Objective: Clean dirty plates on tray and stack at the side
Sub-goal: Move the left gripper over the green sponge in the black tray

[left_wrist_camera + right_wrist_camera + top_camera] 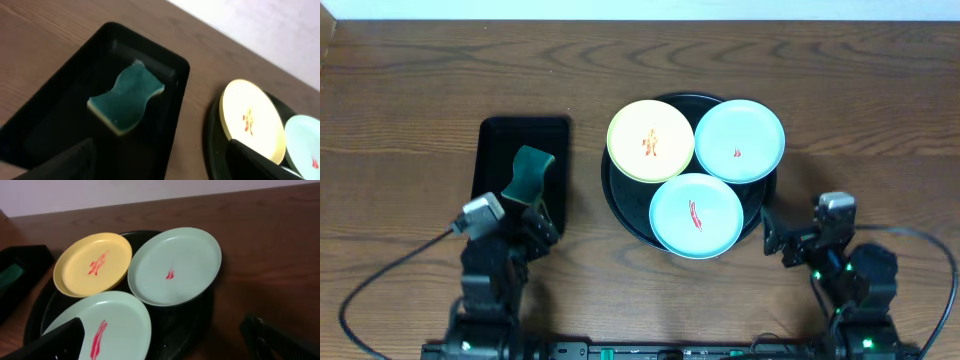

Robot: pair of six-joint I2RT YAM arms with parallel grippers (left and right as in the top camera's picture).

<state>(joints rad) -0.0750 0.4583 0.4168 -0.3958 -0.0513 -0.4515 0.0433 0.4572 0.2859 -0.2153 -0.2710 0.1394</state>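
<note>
From above, the tray [617, 205] sits mid-table with all three plates flat and face up on it. The yellow plate [651, 141] is on the tray's far left, the far mint plate [739, 140] on its far right, and the near mint plate [696, 215] at its near edge. Being round, they have no long axis. They form a triangle with rims meeting, and each one reaches out over the tray's rim. The near plate's red streak runs slantwise, and the other two carry small smears near their centres. Bare tabletop [880, 90] stretches right of the tray and beyond it. Left of the tray lies a rectangular tray [498, 140] holding a sponge [531, 170]. The left gripper [532, 222] hangs near-left of the tray, the right gripper [775, 238] near-right, and neither touches anything.

From the left wrist, the sponge lies slantwise and the yellow plate overhangs the tray's rim. The fingers [75, 161] are spread wide with nothing between them.

From the right wrist, the far mint plate sits tipped, its outer edge up on the tray's rim. These fingers [50, 345] also stand wide apart, holding nothing.
</note>
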